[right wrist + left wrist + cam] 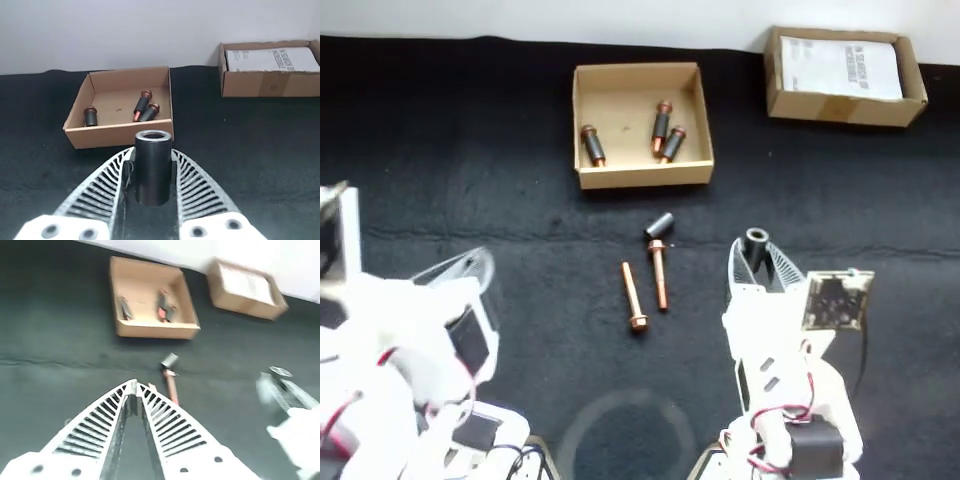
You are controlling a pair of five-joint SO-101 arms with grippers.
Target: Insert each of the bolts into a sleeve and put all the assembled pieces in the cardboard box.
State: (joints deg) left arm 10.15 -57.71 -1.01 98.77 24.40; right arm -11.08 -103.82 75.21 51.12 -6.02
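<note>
Step in hand: judged to be mating a bolt with the sleeve held by the right arm; two of the pieces are not yet assembled.
Right gripper [153,153]: jaws clamped on the held sleeve [153,175], gripping its sides. The sleeve stands upright with its open bore facing up, raised above the mat.
Left gripper [134,387]: fingers brought together at the tips, with nothing between them. It hangs over the mat, short of the bolts.
Near bolt [633,297]: lies flat on the mat, head toward the arms.
Far bolt [660,272]: lies flat just beside it, head toward the box.
Loose sleeve [660,224]: on the mat, just beyond the far bolt's head.
Cardboard box [642,176]: holds three assembled pieces [593,145], well apart from the grippers.
Recommended method: open the left jaws, take a bolt near its head so that the shank stays free, bring the shank in line with the bore, and enter it straight from above.
Risk: a grip low on the shank would block insertion, and a tilted entry may jam at the rim.
</note>
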